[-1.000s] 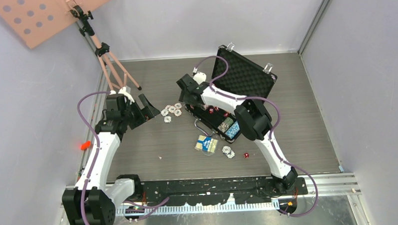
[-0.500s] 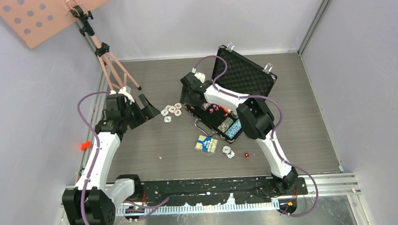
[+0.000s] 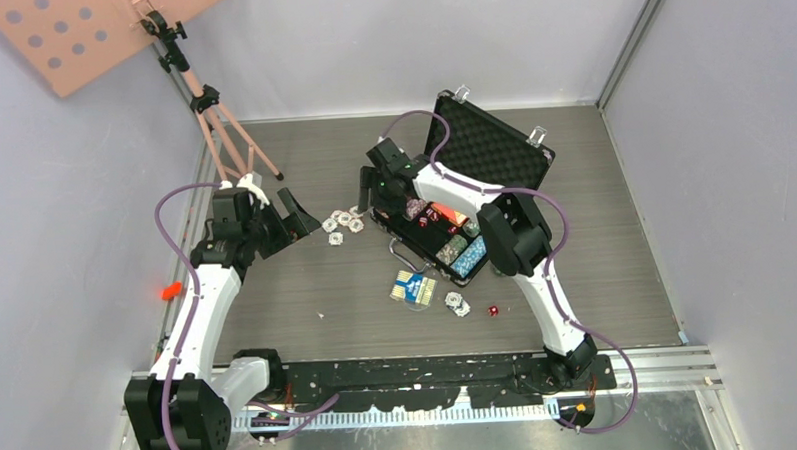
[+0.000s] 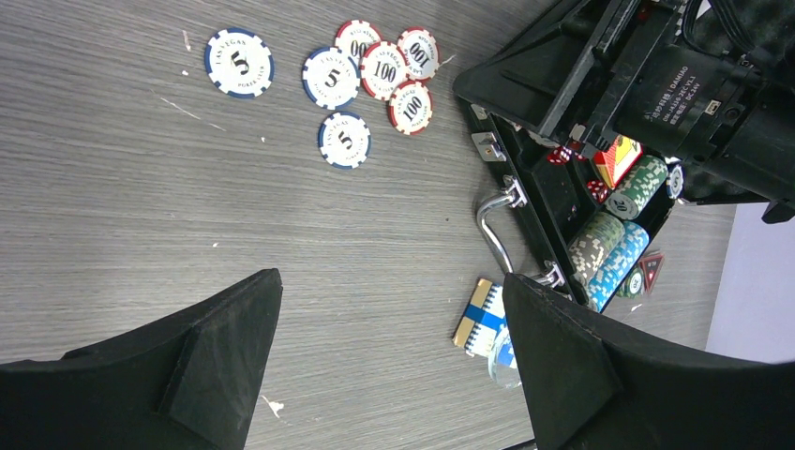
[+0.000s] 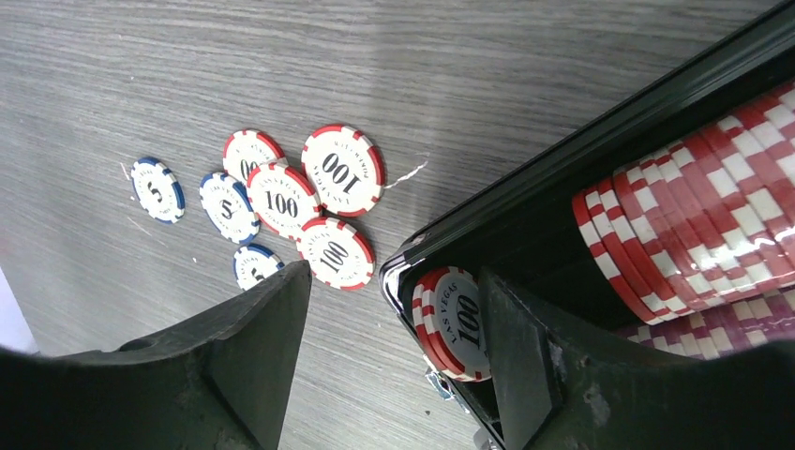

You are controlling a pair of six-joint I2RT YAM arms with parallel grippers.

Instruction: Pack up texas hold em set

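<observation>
Right wrist view: right gripper spread astride red chips stood on edge in the briefcase slot, likely for tight packing; loose chips at 10 o'clock; left gripper spread, empty.

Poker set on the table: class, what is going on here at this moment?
The right gripper is open over the left end of the open black foam-lined briefcase. A short stack of red-and-white 100 chips stands on edge inside, between its jaws. The left gripper hangs open and empty above the table. Loose red and blue chips and a blue card deck lie outside the case.
</observation>
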